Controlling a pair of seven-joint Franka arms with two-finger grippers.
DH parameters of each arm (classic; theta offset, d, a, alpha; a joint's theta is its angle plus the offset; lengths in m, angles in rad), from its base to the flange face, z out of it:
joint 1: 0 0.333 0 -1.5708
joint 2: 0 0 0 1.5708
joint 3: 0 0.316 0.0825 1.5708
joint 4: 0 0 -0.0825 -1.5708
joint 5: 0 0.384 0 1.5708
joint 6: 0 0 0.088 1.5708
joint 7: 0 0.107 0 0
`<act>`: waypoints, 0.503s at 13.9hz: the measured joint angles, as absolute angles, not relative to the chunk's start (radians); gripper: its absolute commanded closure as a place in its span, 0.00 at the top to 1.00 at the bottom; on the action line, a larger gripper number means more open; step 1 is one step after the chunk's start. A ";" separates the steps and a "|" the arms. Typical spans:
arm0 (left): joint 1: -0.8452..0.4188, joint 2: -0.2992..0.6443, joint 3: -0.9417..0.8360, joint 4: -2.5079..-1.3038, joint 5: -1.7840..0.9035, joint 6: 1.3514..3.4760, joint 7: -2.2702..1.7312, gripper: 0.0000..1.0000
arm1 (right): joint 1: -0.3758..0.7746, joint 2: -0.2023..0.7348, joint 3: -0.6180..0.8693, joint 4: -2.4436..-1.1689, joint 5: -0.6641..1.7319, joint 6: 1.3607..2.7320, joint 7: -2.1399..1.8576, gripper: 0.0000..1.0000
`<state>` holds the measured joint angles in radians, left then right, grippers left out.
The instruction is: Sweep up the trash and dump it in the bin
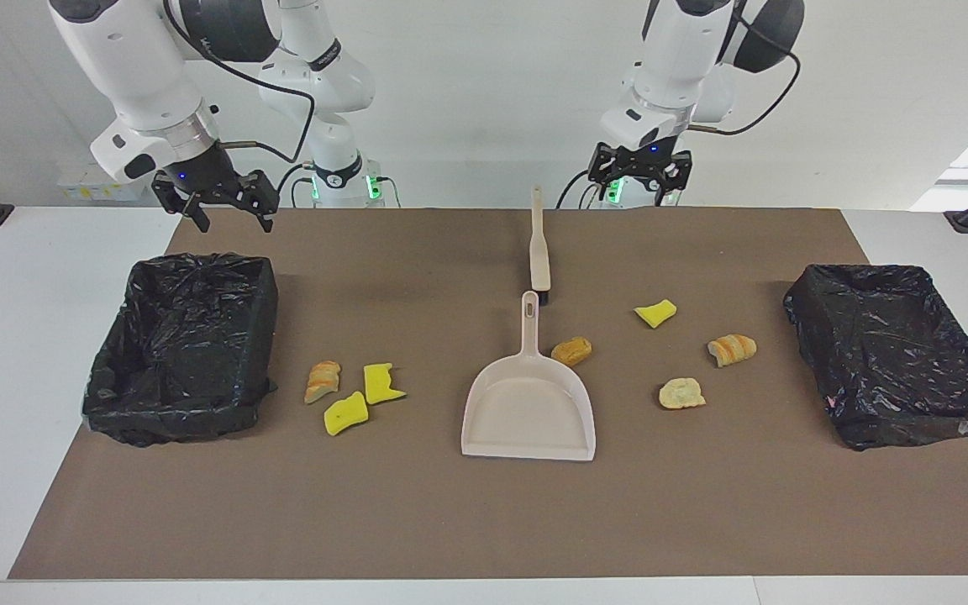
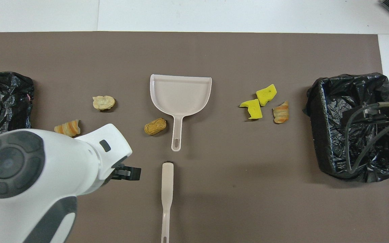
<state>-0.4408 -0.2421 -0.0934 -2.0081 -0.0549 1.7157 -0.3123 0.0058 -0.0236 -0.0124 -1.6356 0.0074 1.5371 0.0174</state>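
Right gripper point(image 1: 213, 204): up in the air over one black bin point(image 1: 184, 346); fingers spread open, holding nothing.
Trash point(image 1: 355, 394): seven scraps lie on the brown mat point(image 1: 484, 512), three by that bin, four past the dustpan point(image 1: 530, 402).
Brush point(image 1: 539, 248): flat, mid-table, near the robots' edge.
Left gripper point(image 1: 640, 173): moves up high; fingers open, empty.
Other bin point(image 1: 896, 353): at the left arm's end.

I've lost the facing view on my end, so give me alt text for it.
A beige plastic dustpan and beige-handled brush lie untouched mid-table on the brown mat, with seven yellow sponge and tan bread-like scraps scattered either side. Black-lined bins stand at both ends; the left gripper moves above the mat and the right gripper hangs above one bin, jaws open.
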 measured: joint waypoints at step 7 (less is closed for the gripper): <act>-0.629 -0.280 -0.093 -2.266 -0.103 1.879 -0.433 1.00 | -0.007 -0.024 -0.023 -1.637 0.007 1.531 0.018 1.00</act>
